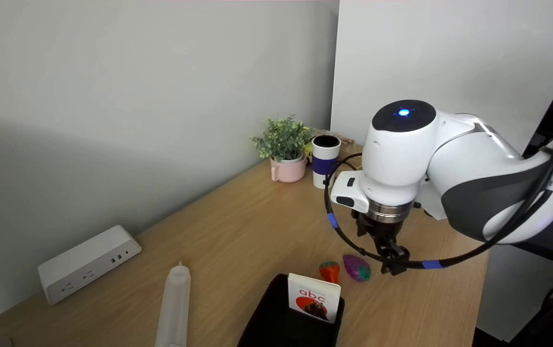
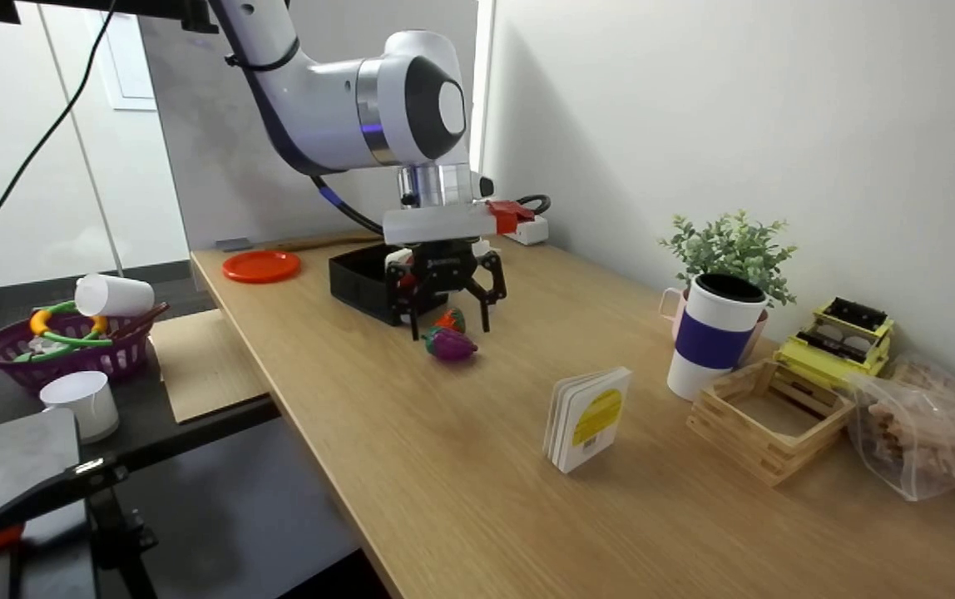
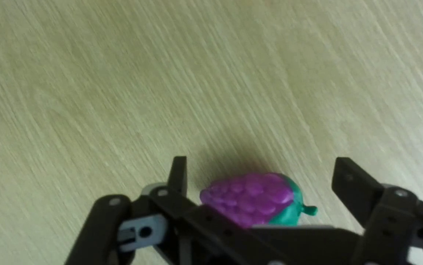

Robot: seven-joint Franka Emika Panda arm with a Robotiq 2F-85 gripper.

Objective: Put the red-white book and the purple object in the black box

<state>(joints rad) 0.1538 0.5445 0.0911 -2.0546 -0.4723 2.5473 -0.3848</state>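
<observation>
The red-white book (image 1: 314, 299) stands tilted inside the black box (image 1: 276, 327), against its end wall. In an exterior view the black box (image 2: 361, 287) is partly behind my gripper, and only bits of the book show. The purple object (image 1: 356, 268), with a green cap, lies on the table beside the box; it also shows in an exterior view (image 2: 452, 345). My gripper (image 2: 450, 333) is open and empty close to it. In the wrist view the purple object (image 3: 250, 197) lies between the spread fingers (image 3: 261, 175), touching neither; its lower part is hidden by the gripper.
A red-orange item (image 1: 329, 272) lies between the purple object and the box. A white-yellow book (image 2: 587, 420) stands on the table, near a cup (image 2: 715, 333) and a wooden crate (image 2: 769, 424). A clear bottle (image 1: 174, 308), power strip (image 1: 88, 262) and red plate (image 2: 261, 266) lie farther off.
</observation>
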